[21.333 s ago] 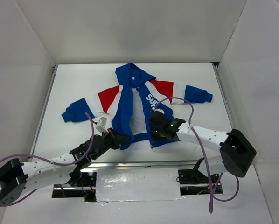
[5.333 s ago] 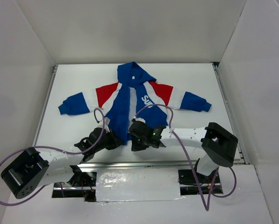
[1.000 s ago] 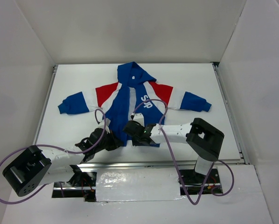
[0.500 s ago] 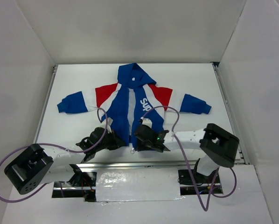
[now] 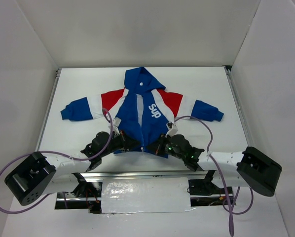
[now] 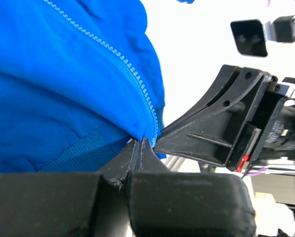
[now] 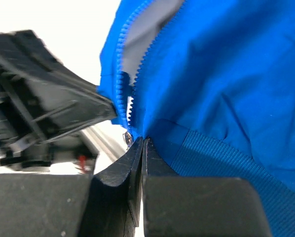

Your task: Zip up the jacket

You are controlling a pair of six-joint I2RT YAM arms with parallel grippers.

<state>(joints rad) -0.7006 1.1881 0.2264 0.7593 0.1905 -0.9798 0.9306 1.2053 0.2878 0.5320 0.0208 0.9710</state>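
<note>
Small royal-blue hooded jacket (image 5: 148,114), red-and-white shoulders, lay flat, front unzipped; my left gripper (image 6: 139,147) and right gripper (image 7: 141,145) each clamped tight on its bottom hem.

Near table (image 5: 88,81) edge was crowded: left gripper (image 5: 132,144) and right gripper (image 5: 156,147) were clamped on the jacket (image 5: 145,113) hem, tips almost touching at the zipper. Sleeves were spread across mid table. Bare surface was seen on both sides of the hood and outside both cuffs. Sides were closed by walls (image 5: 29,49); cables (image 5: 189,117) were looped above the arms.
</note>
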